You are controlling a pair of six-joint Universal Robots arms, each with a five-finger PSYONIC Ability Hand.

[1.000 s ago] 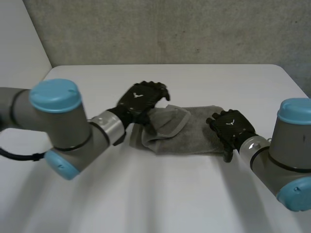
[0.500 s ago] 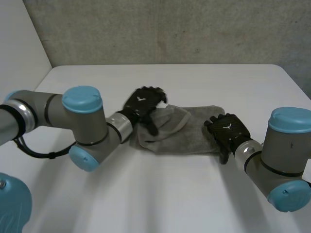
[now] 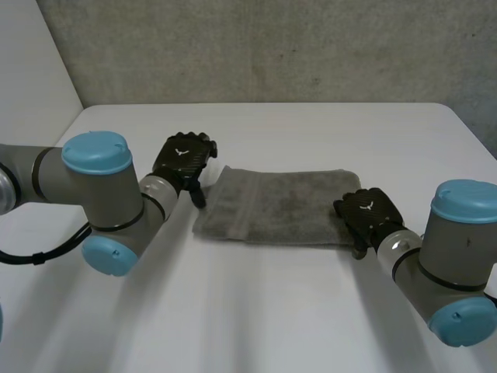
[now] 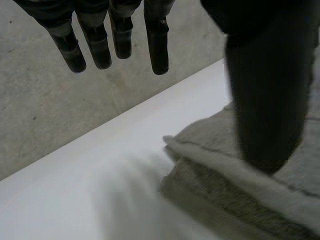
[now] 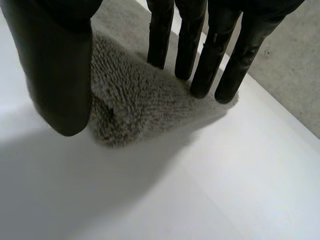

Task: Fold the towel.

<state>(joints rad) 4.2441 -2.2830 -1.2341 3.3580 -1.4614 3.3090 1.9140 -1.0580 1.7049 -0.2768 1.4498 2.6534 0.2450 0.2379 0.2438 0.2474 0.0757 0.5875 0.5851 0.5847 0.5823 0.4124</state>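
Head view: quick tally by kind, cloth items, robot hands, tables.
towel: 1
hands: 2 (left hand, right hand)
table: 1
Total: 4

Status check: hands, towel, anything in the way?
Left hand open, beside the towel's left end. Right hand open, straight fingers resting on its right end. Towel lies folded flat on the table. Nothing blocking.
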